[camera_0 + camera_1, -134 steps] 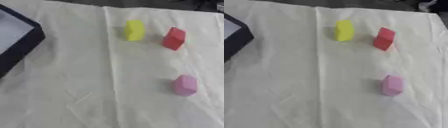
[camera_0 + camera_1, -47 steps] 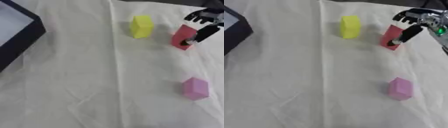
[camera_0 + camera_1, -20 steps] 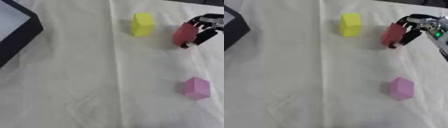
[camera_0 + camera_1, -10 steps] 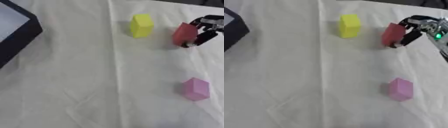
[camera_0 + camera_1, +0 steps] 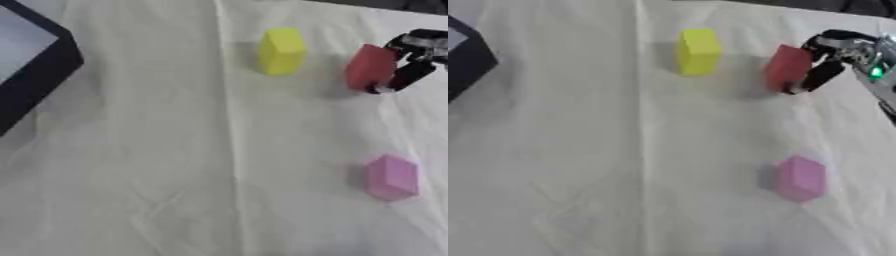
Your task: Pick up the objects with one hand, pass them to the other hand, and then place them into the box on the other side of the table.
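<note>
— Since a moment ago, what has moved?

— Hardly anything. Half a second back the right hand was already curled against the red block, and it sits the same way now, at about two o'clock on the table. Several seconds earlier it was not in the picture at all.

— Is it holding the block?

— Its dark fingers are bent round the block's right side, with one reaching down past its lower corner, so it looks like a grip; I can't be sure the far fingers touch. The block seems to stand on the white cloth, tilted a little.

— What is cut off or hidden?

— Most of that hand and all of its arm run off the right edge. In the right eye view a silver part with a small green light shows behind the fingers. The block's right face is covered by the fingers. The left hand shows in neither view.

— And the box?

— Only a corner of the dark box comes in at ten o'clock, with a pale inside; the rest is out of frame.

— Other blocks?

— A yellow block stands at twelve o'clock, near the red one but apart from it. A pink block lies at about four o'clock, well apart from both.

— Any writing or labels?

— None that I can read on the blocks, the box or the cloth.
</note>
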`<action>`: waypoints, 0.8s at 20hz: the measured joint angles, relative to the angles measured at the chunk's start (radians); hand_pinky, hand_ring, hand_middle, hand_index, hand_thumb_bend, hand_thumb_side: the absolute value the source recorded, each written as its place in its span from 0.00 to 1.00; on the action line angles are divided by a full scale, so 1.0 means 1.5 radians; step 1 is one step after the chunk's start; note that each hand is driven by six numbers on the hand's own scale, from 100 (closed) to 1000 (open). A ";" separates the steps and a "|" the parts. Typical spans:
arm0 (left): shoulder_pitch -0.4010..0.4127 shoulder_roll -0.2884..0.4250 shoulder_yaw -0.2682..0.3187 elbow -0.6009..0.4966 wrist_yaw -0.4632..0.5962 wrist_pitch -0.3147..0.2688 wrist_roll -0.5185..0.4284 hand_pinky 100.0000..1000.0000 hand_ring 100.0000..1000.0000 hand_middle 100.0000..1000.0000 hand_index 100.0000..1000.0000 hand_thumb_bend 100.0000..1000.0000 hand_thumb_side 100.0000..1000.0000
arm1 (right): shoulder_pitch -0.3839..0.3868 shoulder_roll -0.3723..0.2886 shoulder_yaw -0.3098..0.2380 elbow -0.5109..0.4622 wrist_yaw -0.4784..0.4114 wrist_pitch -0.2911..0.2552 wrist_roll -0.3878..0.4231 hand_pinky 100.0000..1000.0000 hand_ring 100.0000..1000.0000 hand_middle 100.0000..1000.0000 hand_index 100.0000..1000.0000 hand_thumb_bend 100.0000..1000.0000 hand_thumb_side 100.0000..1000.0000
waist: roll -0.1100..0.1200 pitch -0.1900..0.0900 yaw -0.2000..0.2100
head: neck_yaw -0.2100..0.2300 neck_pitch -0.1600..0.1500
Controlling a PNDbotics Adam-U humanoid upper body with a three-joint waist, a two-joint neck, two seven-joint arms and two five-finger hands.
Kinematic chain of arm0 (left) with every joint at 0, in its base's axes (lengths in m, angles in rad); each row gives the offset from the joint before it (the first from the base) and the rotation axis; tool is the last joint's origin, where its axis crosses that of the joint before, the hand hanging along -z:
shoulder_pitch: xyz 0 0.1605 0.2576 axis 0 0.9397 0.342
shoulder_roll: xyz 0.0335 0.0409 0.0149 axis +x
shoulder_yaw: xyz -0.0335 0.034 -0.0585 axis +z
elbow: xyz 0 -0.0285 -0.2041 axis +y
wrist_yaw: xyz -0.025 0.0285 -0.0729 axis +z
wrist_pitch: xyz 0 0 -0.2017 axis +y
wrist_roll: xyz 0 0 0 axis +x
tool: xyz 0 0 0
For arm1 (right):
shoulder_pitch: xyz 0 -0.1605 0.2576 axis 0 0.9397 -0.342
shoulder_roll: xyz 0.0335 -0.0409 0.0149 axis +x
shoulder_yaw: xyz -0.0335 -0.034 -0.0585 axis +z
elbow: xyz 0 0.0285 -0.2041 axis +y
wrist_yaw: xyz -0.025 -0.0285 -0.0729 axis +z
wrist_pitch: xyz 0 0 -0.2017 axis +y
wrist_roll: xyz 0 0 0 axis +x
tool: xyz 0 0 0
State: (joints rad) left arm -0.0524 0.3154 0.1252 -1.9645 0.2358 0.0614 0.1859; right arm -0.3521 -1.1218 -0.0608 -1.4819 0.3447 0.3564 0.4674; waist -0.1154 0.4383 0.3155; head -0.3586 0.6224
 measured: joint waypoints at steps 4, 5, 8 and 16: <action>0.000 0.000 0.000 0.000 0.000 0.000 0.000 0.86 0.69 0.81 0.73 0.79 0.33 | 0.001 0.000 0.002 -0.015 -0.016 -0.003 -0.011 0.84 0.77 0.45 0.54 0.43 0.12 | 0.002 0.000 -0.001 | 0.000 0.000; 0.001 0.000 0.000 0.000 0.000 0.000 -0.001 0.86 0.69 0.81 0.73 0.79 0.33 | 0.001 0.000 0.003 -0.018 -0.020 -0.004 -0.012 0.84 0.77 0.45 0.52 0.43 0.13 | 0.002 0.000 -0.001 | 0.000 0.000; 0.002 0.000 0.000 0.000 0.000 0.000 -0.001 0.86 0.69 0.81 0.73 0.79 0.33 | 0.001 0.000 0.004 -0.024 -0.028 -0.002 -0.015 0.83 0.76 0.43 0.50 0.42 0.13 | 0.002 0.000 -0.003 | 0.000 0.000; 0.006 0.000 0.000 0.005 0.000 0.000 -0.002 0.86 0.70 0.81 0.73 0.79 0.33 | 0.005 0.000 0.003 -0.029 -0.051 0.006 -0.032 0.81 0.73 0.39 0.45 0.41 0.10 | 0.003 -0.006 -0.012 | 0.005 0.003</action>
State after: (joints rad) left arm -0.0431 0.3148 0.1250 -1.9577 0.2359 0.0612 0.1829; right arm -0.3440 -1.1217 -0.0569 -1.5249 0.2675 0.3662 0.4191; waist -0.1107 0.4288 0.2974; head -0.3518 0.6274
